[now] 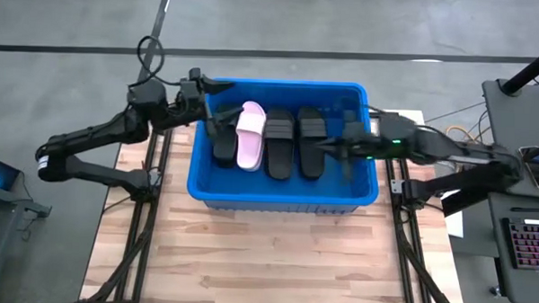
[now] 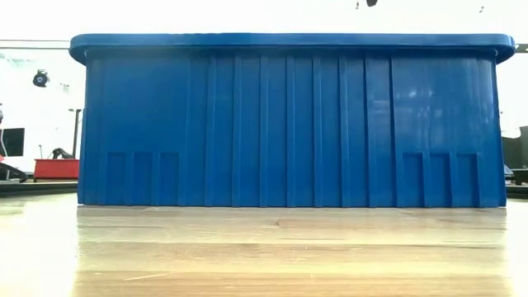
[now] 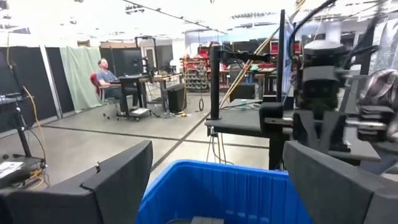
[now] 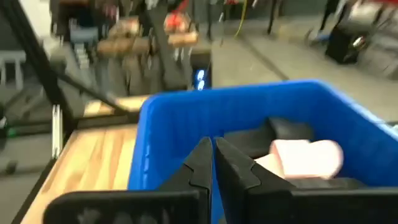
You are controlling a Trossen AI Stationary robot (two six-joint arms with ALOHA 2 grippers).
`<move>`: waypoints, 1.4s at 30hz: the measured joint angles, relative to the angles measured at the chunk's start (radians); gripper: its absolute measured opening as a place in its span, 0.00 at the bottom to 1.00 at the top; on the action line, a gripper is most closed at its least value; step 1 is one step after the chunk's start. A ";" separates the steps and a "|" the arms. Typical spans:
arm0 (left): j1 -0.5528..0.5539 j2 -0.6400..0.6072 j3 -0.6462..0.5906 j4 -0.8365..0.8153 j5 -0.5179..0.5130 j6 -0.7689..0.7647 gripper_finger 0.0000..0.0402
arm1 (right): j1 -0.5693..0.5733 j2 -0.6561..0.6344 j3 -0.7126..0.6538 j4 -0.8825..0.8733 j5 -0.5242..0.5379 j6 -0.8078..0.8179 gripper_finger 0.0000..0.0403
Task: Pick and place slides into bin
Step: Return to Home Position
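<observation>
Your left pincer (image 1: 218, 124) (spread) and right pincer (image 1: 326, 146), pressed together empty, both hang over the slides (image 1: 279, 145) lying crosswise in the bin (image 1: 281, 195).

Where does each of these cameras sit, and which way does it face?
High view: above the table, looking straight down; both arms show, left gripper and right gripper over the bin.
Low view: at tabletop height, facing the bin's wall; no arm clearly shows.
Left wrist view: on the left arm, looking past its open fingers into the room.
Right wrist view: on the right arm, looking past its shut fingers into the bin.
Shared: high and right wrist views both show the pink slide.
</observation>
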 joint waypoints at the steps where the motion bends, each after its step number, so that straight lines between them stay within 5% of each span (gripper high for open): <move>1: -0.001 0.012 0.000 0.013 -0.001 -0.001 0.86 | -0.001 -0.058 -0.060 0.042 0.005 0.000 0.02; 7: -0.002 0.067 0.003 0.091 0.000 -0.002 0.86 | 0.000 -0.369 -0.345 0.220 0.005 0.059 0.02; 24: -0.003 0.090 -0.001 0.109 0.000 -0.002 0.86 | -0.002 -0.890 -0.867 0.426 0.085 0.127 0.02; 34: -0.014 0.090 -0.002 0.109 0.001 -0.002 0.86 | -0.002 -1.056 -1.026 0.495 0.110 0.184 0.02; 42: -0.047 0.124 -0.003 0.108 0.018 0.001 0.82 | -0.002 -1.052 -1.054 0.508 0.167 0.176 0.02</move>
